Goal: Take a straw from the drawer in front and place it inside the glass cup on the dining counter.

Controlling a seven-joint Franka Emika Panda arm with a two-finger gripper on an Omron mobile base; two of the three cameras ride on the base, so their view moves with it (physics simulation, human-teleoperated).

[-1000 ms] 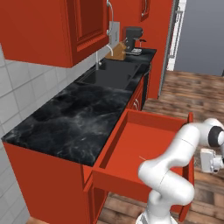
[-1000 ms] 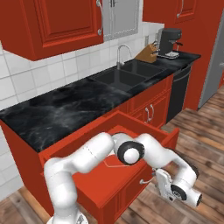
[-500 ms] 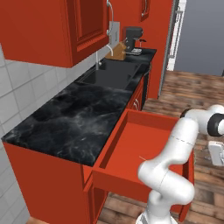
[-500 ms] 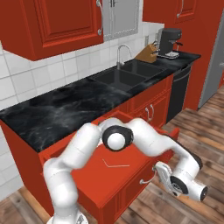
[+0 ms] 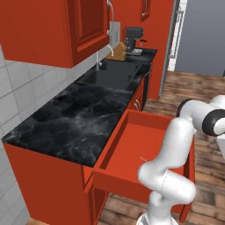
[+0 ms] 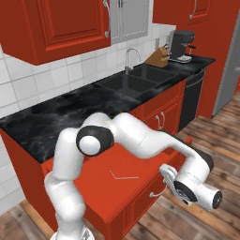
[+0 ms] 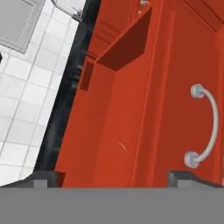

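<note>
The red drawer (image 6: 101, 180) stands pulled out under the black worktop, its silver handle (image 7: 205, 127) on the front panel. The thin pale straw (image 6: 124, 176) lies flat on the drawer's floor, also seen from the hand (image 7: 123, 145) and faintly from the left (image 5: 143, 159). My gripper (image 6: 167, 174) hangs open just outside the drawer's front, beside the handle (image 6: 157, 192), and holds nothing. In the hand view my gripper (image 7: 113, 179) looks along the drawer, its fingertips (image 7: 41, 178) spread wide. The glass cup and the dining counter are out of view.
A black marble worktop (image 5: 83, 118) runs along the wall with a sink (image 6: 129, 84), faucet (image 6: 131, 52), knife block (image 6: 154, 58) and coffee machine (image 6: 180, 44). Red wall cabinets (image 5: 52, 26) hang above. Wooden floor (image 5: 193, 85) lies to the right of the drawer.
The arm has swung: its elbow has moved over the drawer, and the hand has drifted back from the drawer front toward the right edge of the left base view. The jaws stay open.
</note>
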